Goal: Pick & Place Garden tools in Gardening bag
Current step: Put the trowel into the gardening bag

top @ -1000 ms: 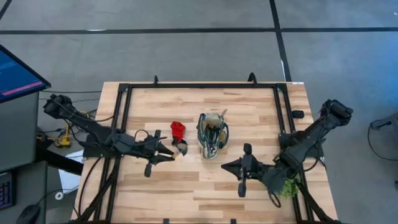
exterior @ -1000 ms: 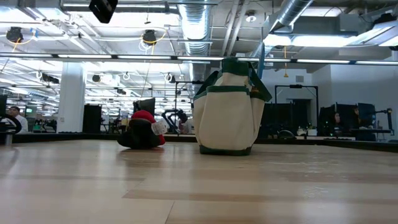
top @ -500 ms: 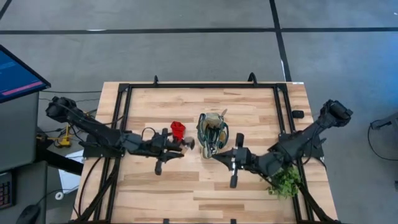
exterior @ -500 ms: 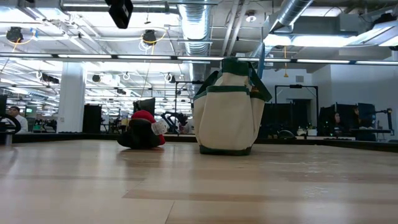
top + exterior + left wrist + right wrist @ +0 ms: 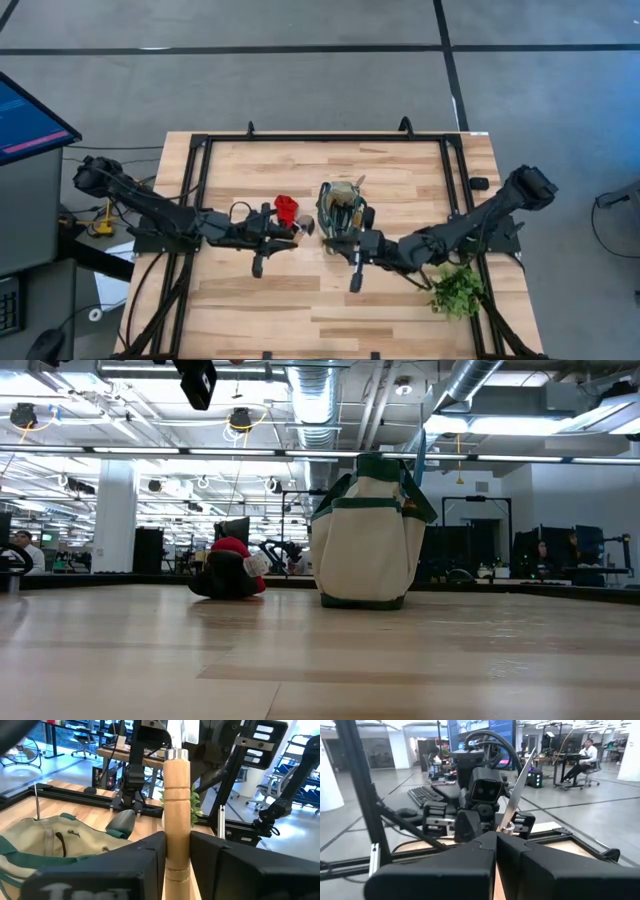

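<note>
The tan gardening bag with green trim stands upright on its base at the table's middle, with tools sticking out of its open top. A small red item lies on the wood just left of it. My left gripper is level beside the bag's near left corner, shut on a wooden-handled trowel. My right gripper is shut with nothing in it, just before the bag's near side and facing the left gripper. My left gripper pinches the trowel's wooden handle between its two fingers, which come level from the table's left and lie across it. The handle reaches on past the fingers to a metal cap. The grey blade sticks out the same way, beyond the cap. The trowel is clear of the table.
A leafy green sprig lies at the near right, beside the right arm. A black frame runs along the table's left, far and right sides, with a small black piece at the right rail. Bare wood lies toward the near edge.
My left gripper has carried the trowel toward the table's right, up to the bag. My right gripper has swung from the near right toward the table's left and slightly farther, to the bag's near side, turning as it went and uncovering the sprig. It has stayed shut.
</note>
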`<act>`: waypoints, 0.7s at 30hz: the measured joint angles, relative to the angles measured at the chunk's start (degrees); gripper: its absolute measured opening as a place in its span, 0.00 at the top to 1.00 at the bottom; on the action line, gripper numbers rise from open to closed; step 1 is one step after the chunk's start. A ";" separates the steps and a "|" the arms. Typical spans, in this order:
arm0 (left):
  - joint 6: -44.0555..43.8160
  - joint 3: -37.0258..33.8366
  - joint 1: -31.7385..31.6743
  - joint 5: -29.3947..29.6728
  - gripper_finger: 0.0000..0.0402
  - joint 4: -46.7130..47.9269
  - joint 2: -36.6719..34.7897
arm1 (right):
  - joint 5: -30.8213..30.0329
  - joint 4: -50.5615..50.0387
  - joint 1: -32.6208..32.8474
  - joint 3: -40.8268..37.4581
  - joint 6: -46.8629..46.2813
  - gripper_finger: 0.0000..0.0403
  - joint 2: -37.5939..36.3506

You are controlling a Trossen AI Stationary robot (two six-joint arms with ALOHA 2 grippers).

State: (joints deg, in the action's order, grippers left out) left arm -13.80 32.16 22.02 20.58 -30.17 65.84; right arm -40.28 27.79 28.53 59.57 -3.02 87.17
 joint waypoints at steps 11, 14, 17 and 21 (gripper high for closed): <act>1.55 0.00 0.02 1.03 0.87 0.06 -0.01 | 1.78 5.17 -2.08 0.04 0.20 1.00 0.28; 1.55 0.00 0.02 1.03 0.87 0.08 0.00 | 2.87 4.69 -2.77 0.02 0.13 0.97 0.40; 1.55 0.02 0.02 1.03 0.87 0.04 0.31 | 2.95 4.91 -3.40 0.02 0.10 0.89 0.40; 1.56 0.10 -0.14 1.05 0.87 -0.14 0.88 | 2.97 5.04 -4.02 0.02 0.00 0.75 0.40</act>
State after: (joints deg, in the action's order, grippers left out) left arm -12.24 32.26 21.88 21.63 -30.30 66.73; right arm -37.31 32.83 24.51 59.59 -3.02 87.57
